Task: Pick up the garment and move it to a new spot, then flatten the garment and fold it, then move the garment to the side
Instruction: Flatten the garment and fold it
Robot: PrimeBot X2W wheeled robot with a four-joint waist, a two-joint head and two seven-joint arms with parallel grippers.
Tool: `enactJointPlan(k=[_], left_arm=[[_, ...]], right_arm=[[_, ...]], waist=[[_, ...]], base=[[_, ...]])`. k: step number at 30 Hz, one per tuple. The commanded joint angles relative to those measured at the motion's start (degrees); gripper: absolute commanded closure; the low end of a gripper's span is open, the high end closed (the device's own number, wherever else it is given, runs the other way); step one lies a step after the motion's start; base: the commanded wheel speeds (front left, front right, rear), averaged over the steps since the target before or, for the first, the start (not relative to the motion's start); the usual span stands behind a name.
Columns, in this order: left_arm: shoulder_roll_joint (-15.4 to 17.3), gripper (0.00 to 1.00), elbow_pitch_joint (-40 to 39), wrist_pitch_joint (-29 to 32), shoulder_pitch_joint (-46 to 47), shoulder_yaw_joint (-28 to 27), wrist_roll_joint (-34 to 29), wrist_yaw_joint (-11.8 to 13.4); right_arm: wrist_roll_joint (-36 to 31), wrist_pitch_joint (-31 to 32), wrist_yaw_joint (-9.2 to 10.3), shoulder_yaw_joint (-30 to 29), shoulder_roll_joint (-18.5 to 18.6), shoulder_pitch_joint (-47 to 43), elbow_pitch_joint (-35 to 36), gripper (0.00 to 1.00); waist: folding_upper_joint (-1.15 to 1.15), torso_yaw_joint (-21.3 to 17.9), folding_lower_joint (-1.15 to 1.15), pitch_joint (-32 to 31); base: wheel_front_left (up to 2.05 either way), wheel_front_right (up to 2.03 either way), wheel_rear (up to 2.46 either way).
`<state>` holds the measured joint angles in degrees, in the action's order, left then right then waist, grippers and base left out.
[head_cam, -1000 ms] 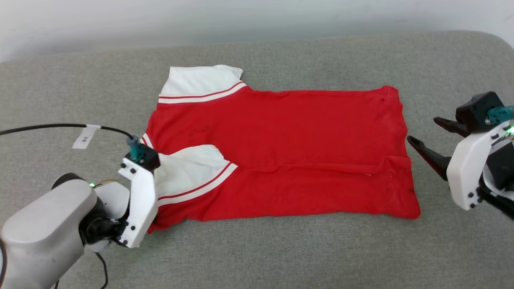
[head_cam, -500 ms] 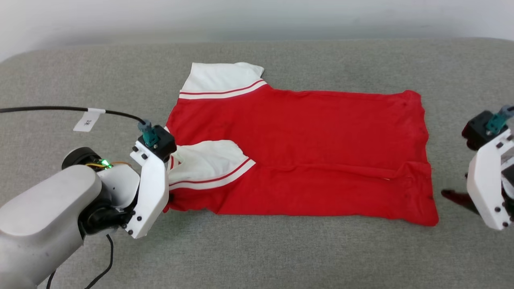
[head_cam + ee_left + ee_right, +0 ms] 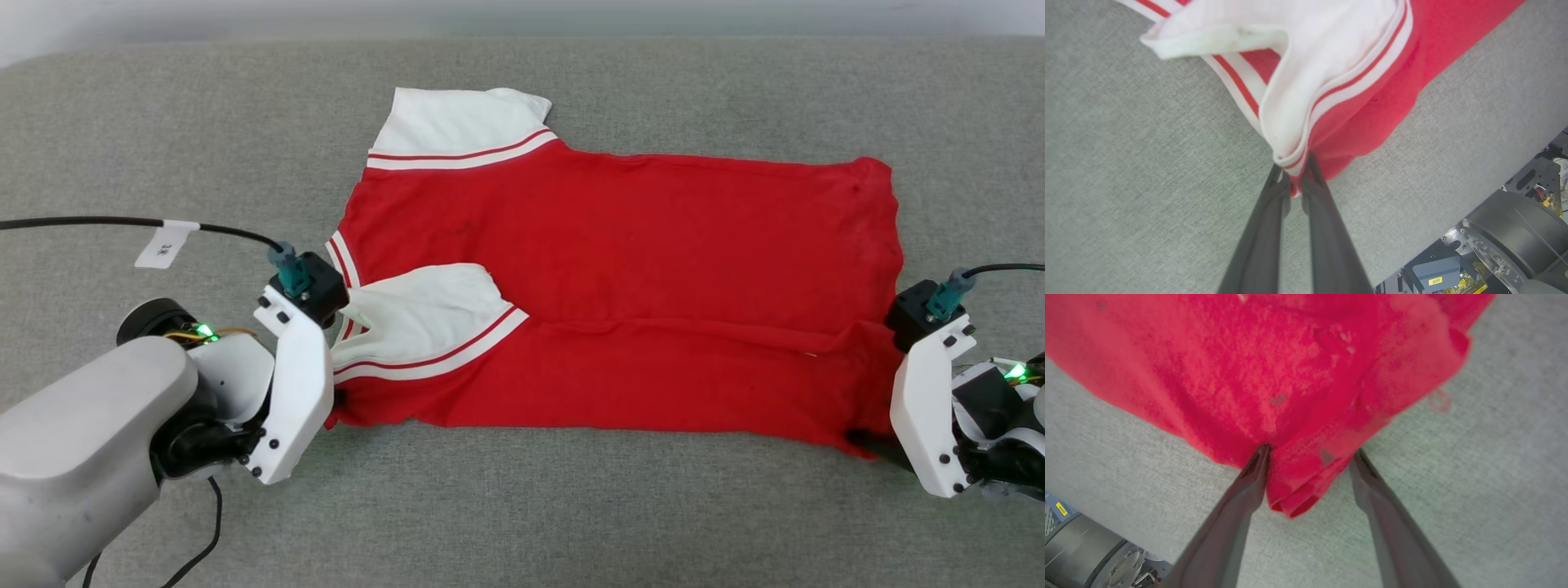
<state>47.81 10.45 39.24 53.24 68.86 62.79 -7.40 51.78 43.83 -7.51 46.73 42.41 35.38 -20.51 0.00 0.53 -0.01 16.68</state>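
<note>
- Garment (image 3: 620, 269) lies flat, one lengthwise fold apparently made; further folding and the move aside outstanding.
- Left gripper (image 3: 1294, 179) pinches the shoulder corner.
- Right gripper (image 3: 1310, 454) straddles the hem corner, fingers apart.

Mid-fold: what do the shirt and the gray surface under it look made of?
The garment looks like soft, matte knit fabric, perhaps cotton or a blend: it creases and hangs limp where the left claw pinches it. The gray surface looks like woven upholstery, matte and slightly coarse, with a fine flecked weave; its fibre can't be told.
</note>
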Motion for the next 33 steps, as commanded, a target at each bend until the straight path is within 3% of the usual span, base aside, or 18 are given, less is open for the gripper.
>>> enactJointPlan(k=[1, 2, 11, 21, 25, 30, 31, 32, 33], left_arm=[[0.25, 1.0, 0.4, -0.51, 0.09, 0.27, 0.51, 0.0], [0.43, 1.0, 0.67, -0.75, -0.25, 0.31, 0.63, 0.0], [2.26, 1.0, 1.79, -3.43, -3.86, 1.17, 3.01, 0.0], [5.04, 1.0, -2.07, -4.97, -9.86, 2.6, 3.84, 0.08], [5.31, 1.0, -2.87, -5.36, -12.94, 3.06, 4.01, 0.79], [4.27, 1.0, -1.58, -6.09, -15.45, 3.4, 3.8, 1.33], [3.93, 1.0, -1.25, -6.36, -15.66, 3.39, 3.92, 1.42], [3.66, 0.62, -0.87, -6.71, -15.63, 3.35, 3.79, 1.45], [3.56, 0.0, -0.66, -7.25, -15.14, 3.35, 2.69, 1.44]], right_arm=[[-0.52, -0.78, 0.05, 3.01, -2.2, -2.78, -1.91, 0.8], [-0.3, -1.38, 0.05, 3.0, -2.42, -2.23, -2.0, 1.0], [1.37, -7.4, 0.05, 2.68, 2.46, 2.55, 1.12, 1.0], [5.02, -9.64, 0.06, 4.53, 10.66, -4.41, 10.11, 1.0], [5.69, -10.07, 0.06, 4.62, 11.58, -8.54, 11.17, 1.0], [4.14, -10.94, 0.06, 4.35, 9.89, -11.96, 8.83, 1.0], [4.02, -10.98, 0.06, 4.06, 9.38, -12.32, 8.14, 0.94], [3.75, -11.37, 0.06, 3.61, 8.89, -12.39, 7.64, 0.02], [3.35, -12.02, 0.06, 2.98, 8.45, -12.29, 7.33, 0.0]], waist=[[0.0, -0.17, 0.01, 0.04], [0.0, -0.38, 0.01, -0.1], [0.0, -1.92, 0.01, -4.97], [0.0, -2.0, 0.01, -9.07], [0.0, -2.02, 0.01, -8.88], [0.0, -1.9, 0.01, -7.97], [0.0, -1.87, 0.01, -7.85], [0.0, -1.84, 0.01, -7.78], [0.0, -1.81, 0.01, -7.75]], base=[[0.0, 0.0, 0.0], [0.0, 0.0, 0.0], [0.0, 0.0, 0.0], [0.0, 0.0, 0.0], [0.0, 0.0, 0.0], [0.0, 0.0, 0.0], [0.0, 0.0, 0.0], [0.0, 0.0, 0.0], [0.0, 0.0, 0.0]])
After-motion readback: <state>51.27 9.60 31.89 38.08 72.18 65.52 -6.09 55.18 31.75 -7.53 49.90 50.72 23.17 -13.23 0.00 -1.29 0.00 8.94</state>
